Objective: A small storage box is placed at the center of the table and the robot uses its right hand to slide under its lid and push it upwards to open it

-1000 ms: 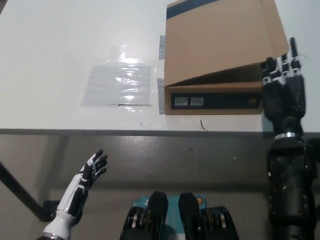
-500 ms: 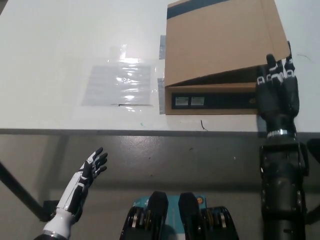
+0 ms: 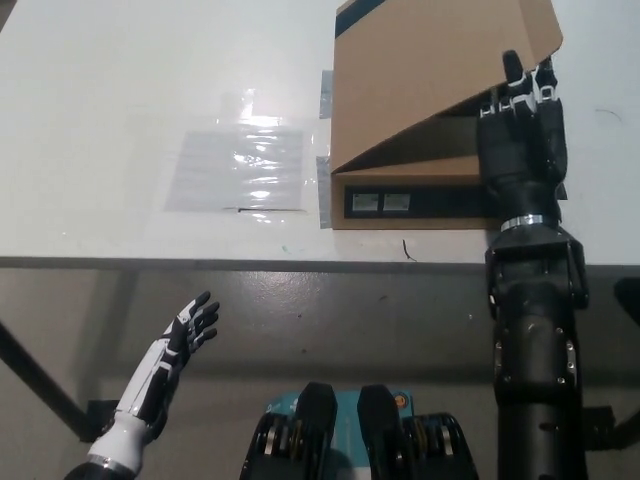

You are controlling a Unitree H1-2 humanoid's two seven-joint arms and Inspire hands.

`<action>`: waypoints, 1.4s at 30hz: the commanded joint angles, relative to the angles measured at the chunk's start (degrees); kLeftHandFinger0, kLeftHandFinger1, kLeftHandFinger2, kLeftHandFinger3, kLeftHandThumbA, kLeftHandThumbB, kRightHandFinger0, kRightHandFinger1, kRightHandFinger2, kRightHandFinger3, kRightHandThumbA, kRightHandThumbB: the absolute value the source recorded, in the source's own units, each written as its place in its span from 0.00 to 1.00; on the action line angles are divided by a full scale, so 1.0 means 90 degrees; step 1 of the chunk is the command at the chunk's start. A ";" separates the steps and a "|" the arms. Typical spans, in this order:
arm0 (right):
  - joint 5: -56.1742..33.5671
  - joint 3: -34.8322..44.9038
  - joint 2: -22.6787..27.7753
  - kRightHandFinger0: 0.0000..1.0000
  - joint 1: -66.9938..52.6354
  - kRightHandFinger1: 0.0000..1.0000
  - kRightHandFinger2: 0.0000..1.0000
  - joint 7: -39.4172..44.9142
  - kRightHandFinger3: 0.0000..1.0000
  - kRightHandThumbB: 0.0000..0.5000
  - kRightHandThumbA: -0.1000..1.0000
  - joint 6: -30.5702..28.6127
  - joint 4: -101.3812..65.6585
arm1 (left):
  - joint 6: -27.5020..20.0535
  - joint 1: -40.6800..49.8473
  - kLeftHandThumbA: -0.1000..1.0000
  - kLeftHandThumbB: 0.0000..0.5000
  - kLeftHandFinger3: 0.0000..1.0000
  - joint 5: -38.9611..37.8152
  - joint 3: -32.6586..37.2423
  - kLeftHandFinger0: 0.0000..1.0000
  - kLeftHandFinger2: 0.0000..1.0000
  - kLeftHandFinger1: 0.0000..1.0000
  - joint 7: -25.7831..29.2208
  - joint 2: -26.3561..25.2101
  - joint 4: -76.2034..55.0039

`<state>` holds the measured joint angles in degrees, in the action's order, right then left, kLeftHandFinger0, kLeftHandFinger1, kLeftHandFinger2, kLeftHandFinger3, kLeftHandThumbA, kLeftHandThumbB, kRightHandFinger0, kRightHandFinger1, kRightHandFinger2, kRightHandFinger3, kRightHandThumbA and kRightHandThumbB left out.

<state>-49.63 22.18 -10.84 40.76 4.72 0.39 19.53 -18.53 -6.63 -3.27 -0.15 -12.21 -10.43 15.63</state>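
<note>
White worktop (image 3: 120,80), cardboard box (image 3: 420,190) with lid (image 3: 430,75) propped up.
Right hand (image 3: 520,135) upright, fingers spread beneath the lid; left hand (image 3: 180,345) open below; front labels unreadable.

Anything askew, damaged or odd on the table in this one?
Nothing damaged or spilled. The box lid is tilted, raised on the side where the right robot hand is under it. A clear plastic sheet lies flat beside the box.

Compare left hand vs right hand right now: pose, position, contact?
The right hand is black, raised over the table with its fingertips under the lid of the cardboard box; the left hand is white and hangs below the table edge, touching nothing. The right hand props the lid partly up; the left hand is idle. Both have fingers extended and grip nothing.
</note>
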 commanded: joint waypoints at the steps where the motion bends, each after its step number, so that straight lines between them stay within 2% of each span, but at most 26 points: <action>1: -0.0086 -0.0062 -0.0070 1.00 0.0450 1.00 1.00 0.0187 1.00 0.61 1.00 -0.0016 0.0279 | -0.0229 -0.0197 1.00 1.00 1.00 0.0016 0.0027 1.00 1.00 1.00 -0.0076 -0.0146 -0.0137; 9: 0.0503 -0.0615 -0.0312 1.00 0.0730 1.00 1.00 0.0331 1.00 0.58 1.00 -0.0209 0.0825 | -0.0155 -0.0207 1.00 1.00 1.00 0.0080 0.0024 1.00 1.00 1.00 -0.0045 -0.0142 -0.0187; 11: 0.0808 -0.0931 -0.0374 1.00 0.0781 1.00 1.00 0.0299 1.00 0.62 1.00 -0.0163 0.0788 | -0.0149 -0.0212 1.00 1.00 1.00 0.0087 0.0034 1.00 1.00 1.00 -0.0050 -0.0133 -0.0186; 18: 0.1476 -0.1644 -0.0484 1.00 0.0971 1.00 1.00 0.0217 1.00 0.64 1.00 -0.0282 0.0781 | -0.0117 -0.0235 1.00 1.00 1.00 0.0105 0.0059 1.00 1.00 1.00 -0.0090 -0.0151 -0.0178; 21: 0.1887 -0.1933 -0.0505 1.00 0.1055 1.00 1.00 0.0096 1.00 0.60 1.00 -0.0322 0.0774 | -0.0156 -0.0232 1.00 1.00 1.00 0.0027 0.0069 1.00 1.00 1.00 -0.0159 -0.0166 -0.0188; 24: 0.1931 -0.1955 -0.0501 1.00 0.1068 1.00 1.00 0.0079 1.00 0.60 1.00 -0.0328 0.0774 | -0.0154 -0.0237 1.00 1.00 1.00 0.0026 0.0068 1.00 1.00 1.00 -0.0156 -0.0166 -0.0194; 29: 0.2597 -0.2401 -0.0505 1.00 0.1293 1.00 1.00 0.0106 1.00 0.63 1.00 -0.0460 0.1072 | -0.0227 -0.0333 1.00 1.00 1.00 0.0067 0.0097 1.00 1.00 1.00 -0.0176 -0.0194 -0.0136; 30: 0.2615 -0.2439 -0.0523 1.00 0.1313 1.00 1.00 0.0141 1.00 0.59 1.00 -0.0446 0.1158 | -0.0235 -0.0349 1.00 1.00 1.00 0.0034 0.0099 1.00 1.00 1.00 -0.0197 -0.0196 -0.0125; 38: 0.3228 -0.2868 -0.0514 1.00 0.1333 1.00 1.00 0.0333 1.00 0.59 1.00 -0.0735 0.2478 | -0.0270 -0.0422 1.00 1.00 1.00 0.0078 0.0129 1.00 1.00 1.00 -0.0200 -0.0224 -0.0055; 39: 0.3304 -0.2935 -0.0507 1.00 0.1328 1.00 1.00 0.0386 1.00 0.61 1.00 -0.0735 0.2758 | -0.0293 -0.0428 1.00 1.00 1.00 0.0073 0.0126 1.00 1.00 1.00 -0.0191 -0.0220 -0.0038; 42: 0.3585 -0.3145 -0.0457 1.00 0.1314 1.00 1.00 0.0462 1.00 0.59 1.00 -0.0814 0.3296 | -0.0188 -0.0439 1.00 1.00 1.00 0.0046 0.0130 1.00 1.00 1.00 -0.0204 -0.0231 -0.0090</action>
<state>-22.77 -3.97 -14.42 49.62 6.27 -3.79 45.66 -18.56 -9.09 -2.79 0.74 -13.25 -11.44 15.86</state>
